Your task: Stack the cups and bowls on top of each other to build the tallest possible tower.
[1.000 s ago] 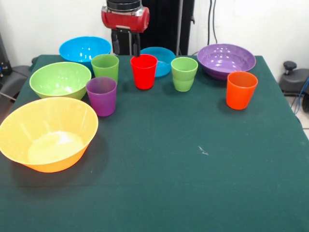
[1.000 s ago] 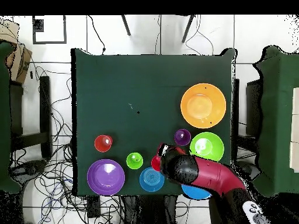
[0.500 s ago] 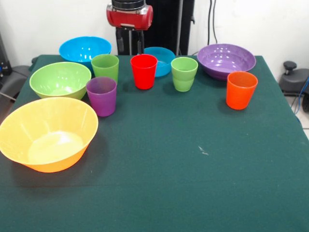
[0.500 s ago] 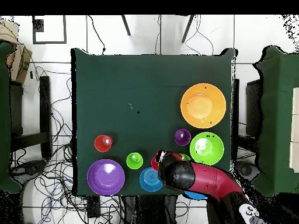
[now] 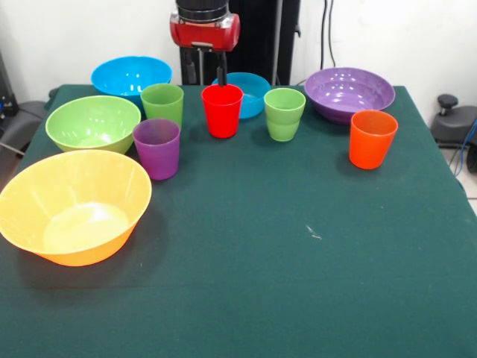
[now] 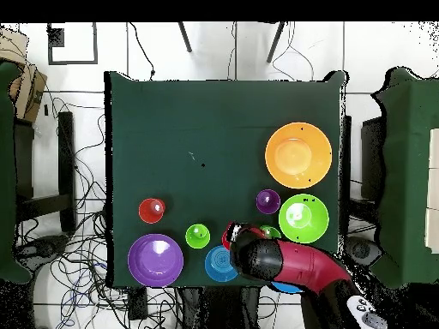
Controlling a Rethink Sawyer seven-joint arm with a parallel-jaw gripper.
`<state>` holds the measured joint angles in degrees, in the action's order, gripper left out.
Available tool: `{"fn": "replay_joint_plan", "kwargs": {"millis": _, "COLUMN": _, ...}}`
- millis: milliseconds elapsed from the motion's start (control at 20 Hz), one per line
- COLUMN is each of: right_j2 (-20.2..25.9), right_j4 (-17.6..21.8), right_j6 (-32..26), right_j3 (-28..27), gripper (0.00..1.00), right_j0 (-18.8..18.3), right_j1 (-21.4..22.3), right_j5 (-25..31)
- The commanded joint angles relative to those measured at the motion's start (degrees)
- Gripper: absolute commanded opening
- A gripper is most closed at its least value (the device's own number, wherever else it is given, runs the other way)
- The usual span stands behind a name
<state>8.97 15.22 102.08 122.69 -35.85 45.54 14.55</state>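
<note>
Above red cup | jaws (spread) | cup upright, unstacked

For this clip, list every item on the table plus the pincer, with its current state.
red cup: upright, unstacked
orange cup: upright, alone
purple cup: upright, empty
two green cups: upright, unstacked
yellow-orange bowl: upright, empty
green bowl: upright, empty
purple bowl: upright, empty
two blue bowls: upright, unstacked
pincer: above red cup's far rim, holding nothing
</note>
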Motion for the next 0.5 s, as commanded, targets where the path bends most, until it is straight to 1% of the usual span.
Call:
{"fn": "replay_joint_plan", "kwargs": {"millis": 50, "right_j2": 5.4, "right_j4": 4.1, "right_j6": 2.7, "right_j3": 1.1, "gripper": 1.0, "right_j0": 0.2, "right_j1": -4.3, "right_j5": -5.2}}
{"fn": "replay_joint_plan", "kwargs": {"millis": 150, "right_j2": 4.9, "right_j4": 4.5, "right_j6": 2.9, "right_j3": 0.5, "gripper": 1.0, "right_j0": 0.7, "right_j1": -5.5, "right_j5": -5.9}}
{"fn": "replay_joint_plan", "kwargs": {"millis": 500, "right_j2": 4.0, "right_j4": 5.1, "right_j6": 3.4, "right_j3": -0.3, "gripper": 1.0, "right_j0": 1.4, "right_j1": -6.4, "right_j5": -6.5}}
